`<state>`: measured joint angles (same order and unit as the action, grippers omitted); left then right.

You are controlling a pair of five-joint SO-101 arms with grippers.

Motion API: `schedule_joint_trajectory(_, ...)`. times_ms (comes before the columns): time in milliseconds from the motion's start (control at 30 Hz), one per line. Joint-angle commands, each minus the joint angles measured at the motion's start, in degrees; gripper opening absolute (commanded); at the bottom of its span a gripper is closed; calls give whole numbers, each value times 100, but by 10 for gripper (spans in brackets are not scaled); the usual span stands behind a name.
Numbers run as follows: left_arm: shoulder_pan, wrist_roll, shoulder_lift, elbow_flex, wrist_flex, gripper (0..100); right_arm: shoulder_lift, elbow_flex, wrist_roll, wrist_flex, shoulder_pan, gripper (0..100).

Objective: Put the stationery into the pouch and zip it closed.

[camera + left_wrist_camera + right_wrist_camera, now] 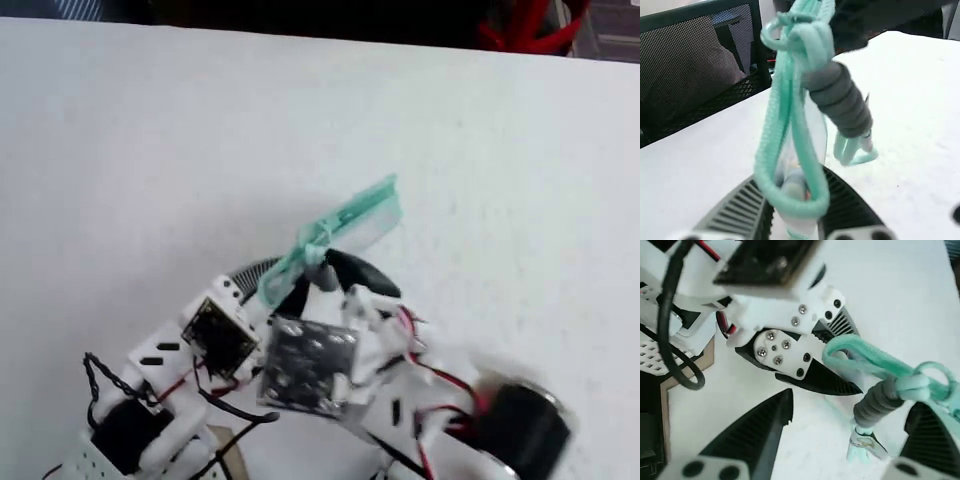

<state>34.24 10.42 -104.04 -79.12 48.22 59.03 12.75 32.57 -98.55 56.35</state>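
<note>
Above the bench, a pouch held up for zipping

Over the white bench (500, 150), the left gripper (792, 202) has its jaws clamped on one end of the mint-green pouch (790, 125). It holds the pouch up off the surface, probably so the zip line runs taut and the other arm can reach it. The right gripper (854, 405) has its jaws spread wide on either side of the grey zip pull (877, 402) and its ring (935, 376), gripping neither. Something coloured shows through the pouch's clear side near the clamped end, too blurred to name. Loading looks finished, and closing the zip seems to be the step in hand.
</note>
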Motion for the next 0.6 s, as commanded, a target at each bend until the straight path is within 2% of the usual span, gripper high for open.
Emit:
schedule_joint_trajectory(0,31,70,-57,123,-70,23,330,-79,360,-13,-602,346)
schedule_joint_trajectory(300,31,70,-57,123,-70,23,734,-79,1732,57,-2800,344)
schedule_joint_trajectory(567,31,70,-57,123,26,23,382,-79,1890,444,-3442,344)
